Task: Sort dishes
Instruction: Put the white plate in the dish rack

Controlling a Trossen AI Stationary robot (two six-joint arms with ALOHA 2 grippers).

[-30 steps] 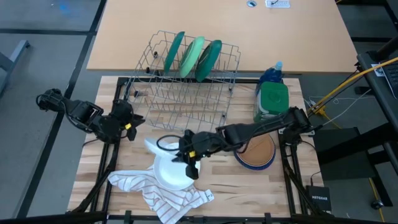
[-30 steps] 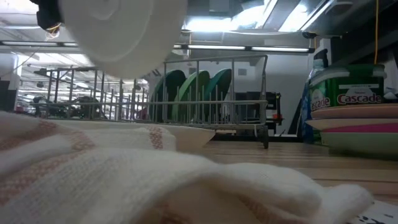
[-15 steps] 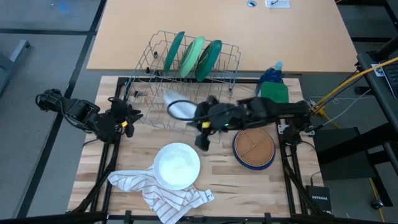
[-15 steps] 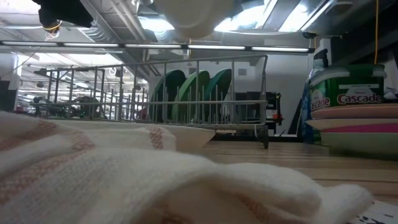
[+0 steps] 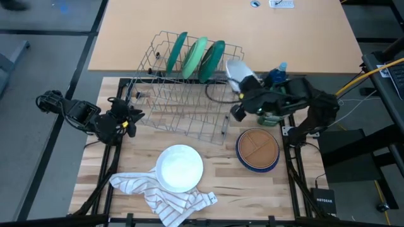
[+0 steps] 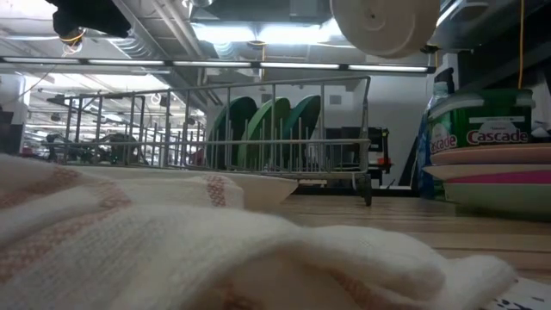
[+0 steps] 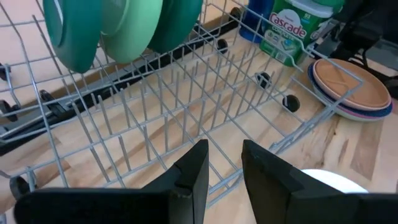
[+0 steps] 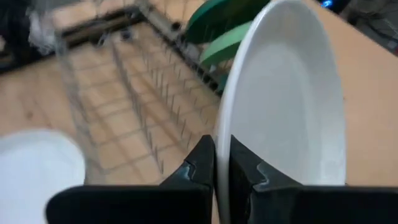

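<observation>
"Cascade" on green-lidded container

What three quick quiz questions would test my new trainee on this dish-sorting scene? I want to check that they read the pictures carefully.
1. True or false: the right gripper is shut on a white plate.
2. How many green plates stand in the wire rack?
3. Multiple choice: the white bowl on the table rests A) inside the rack, B) partly on the striped cloth, C) on the tan plate stack.

Key: 1 true; 2 three; 3 B.
</observation>
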